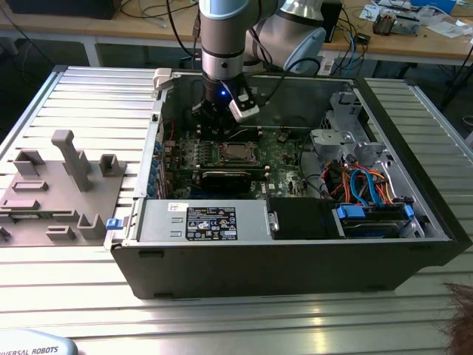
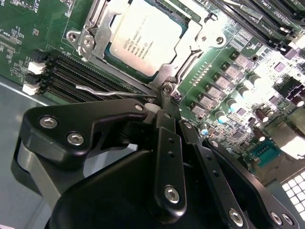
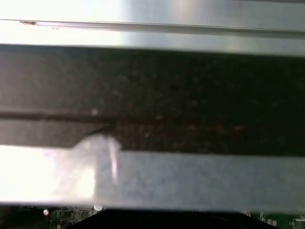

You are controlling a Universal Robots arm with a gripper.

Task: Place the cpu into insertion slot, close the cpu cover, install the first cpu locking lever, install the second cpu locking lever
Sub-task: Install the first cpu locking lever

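The gripper (image 2: 164, 90) is reaching down inside the black computer case (image 1: 295, 255), its two black fingers (image 2: 169, 157) drawn together into a narrow point, with nothing visibly clamped between them. The tip is sitting right at the corner of the insertion slot (image 2: 88, 36), beside a thin wire locking lever (image 2: 102, 90) that is lying along the memory slots (image 2: 71, 78).

The cpu (image 2: 145, 36) is already lying in the socket, and the cpu cover (image 2: 190, 45) is resting down around it, framing its silvery top.

As a judgement: the lever is thin and springy, so it could be slipping off the fingertip if pressed off-centre, snapping back or missing its hook. A sideways skid could be scraping the green motherboard (image 2: 28, 28) or the row of small capacitors (image 2: 228, 102) close by.

In the exterior view, the arm (image 1: 222, 44) is hanging over the far part of the case. The long black card (image 1: 225, 177) is lying just near of the socket, cables (image 1: 366, 181) are crowding the exterior view's right, and a grey fixture (image 1: 63, 185) is sitting right beside the case on the left.
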